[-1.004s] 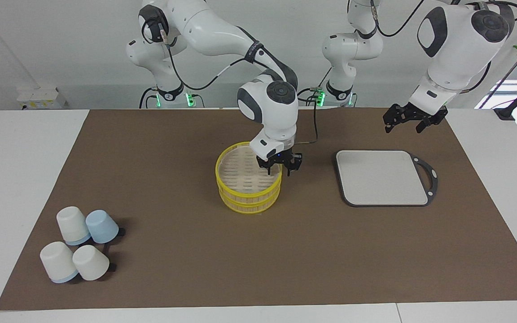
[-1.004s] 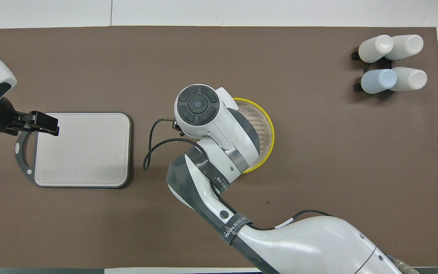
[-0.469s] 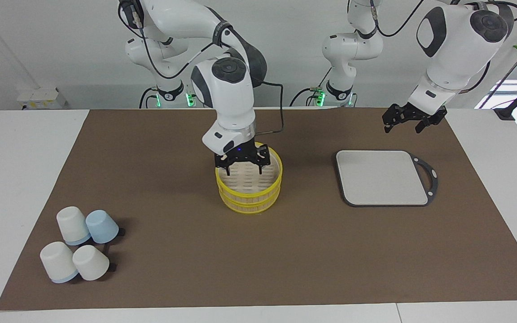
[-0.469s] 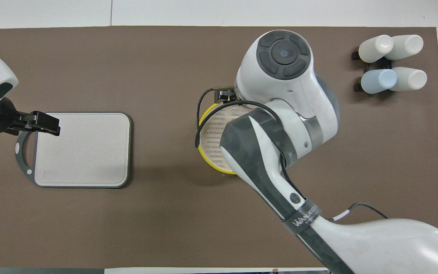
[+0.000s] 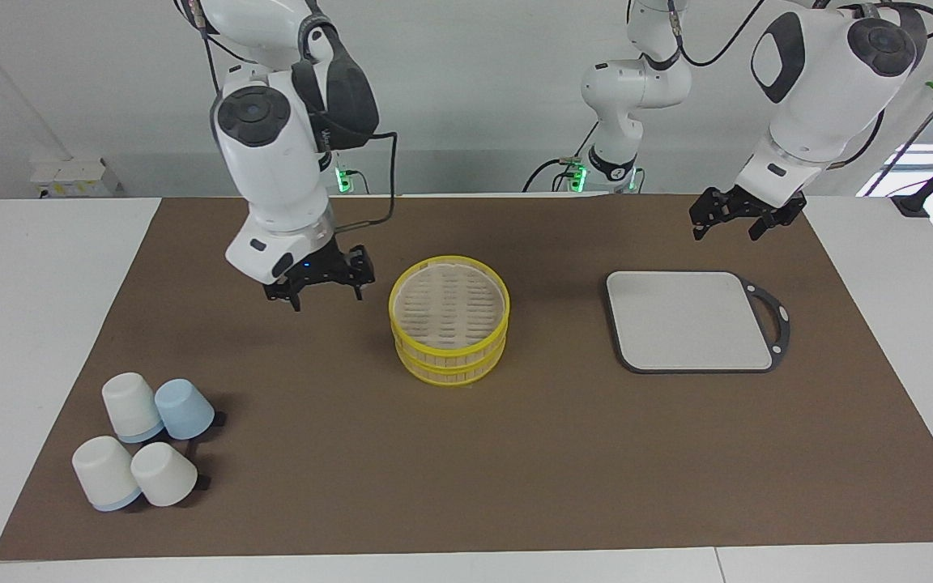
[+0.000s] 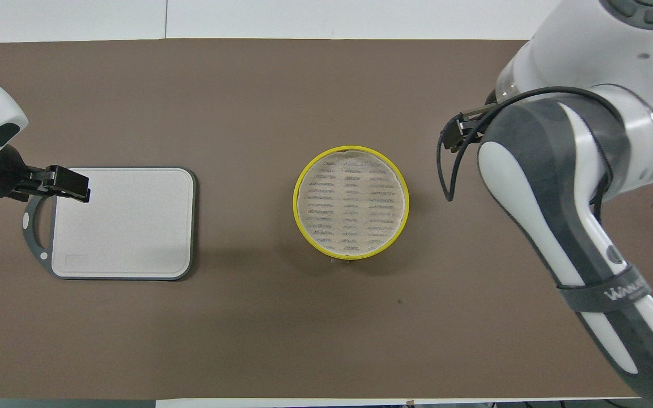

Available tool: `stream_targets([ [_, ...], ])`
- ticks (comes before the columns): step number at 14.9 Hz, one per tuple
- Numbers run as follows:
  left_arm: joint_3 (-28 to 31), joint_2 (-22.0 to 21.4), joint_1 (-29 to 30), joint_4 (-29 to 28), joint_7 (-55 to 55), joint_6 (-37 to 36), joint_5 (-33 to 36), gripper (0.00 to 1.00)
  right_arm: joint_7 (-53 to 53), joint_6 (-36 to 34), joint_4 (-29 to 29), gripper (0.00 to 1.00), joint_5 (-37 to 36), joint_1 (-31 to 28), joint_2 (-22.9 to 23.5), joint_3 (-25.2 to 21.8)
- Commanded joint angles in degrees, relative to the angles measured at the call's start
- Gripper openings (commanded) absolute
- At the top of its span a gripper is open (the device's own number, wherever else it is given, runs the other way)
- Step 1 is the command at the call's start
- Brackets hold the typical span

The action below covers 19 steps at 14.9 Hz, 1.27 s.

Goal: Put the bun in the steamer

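Observation:
The steamer (image 5: 449,320) stands in the middle of the brown mat, two yellow-rimmed tiers stacked, with a pale slotted top surface showing; it also shows in the overhead view (image 6: 351,203). No bun is in view anywhere. My right gripper (image 5: 327,295) is open and empty, held above the mat beside the steamer, toward the right arm's end of the table. My left gripper (image 5: 726,231) is open and empty and waits high above the cutting board's handle end; it also shows in the overhead view (image 6: 71,187).
A grey-edged white cutting board (image 5: 689,320) lies toward the left arm's end of the table. Several white and pale-blue cups (image 5: 142,441) lie at the right arm's end, farther from the robots. The right arm hides them in the overhead view.
My right gripper has moved off the steamer's rim, across its top, and out toward the right arm's end of the table. The left arm has not moved.

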Motion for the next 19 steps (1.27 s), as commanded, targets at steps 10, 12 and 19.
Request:
stream_targets([
  [10, 0.2, -0.8, -0.6, -0.6, 0.5, 0.8, 0.9, 1.0, -7.1, 3.6, -19.5, 1.0, 3.1, -14.1, -15.0, 0.8],
  [12, 0.3, -0.8, -0.6, -0.8, 0.5, 0.8, 0.9, 1.0, -7.3, 4.3, -18.1, 1.0, 2.8, -15.2, -14.4, 0.8],
  [19, 0.3, -0.8, -0.6, -0.8, 0.5, 0.8, 0.9, 1.0, -7.1, 1.3, -13.7, 1.0, 2.4, -15.9, -13.6, 0.7],
])
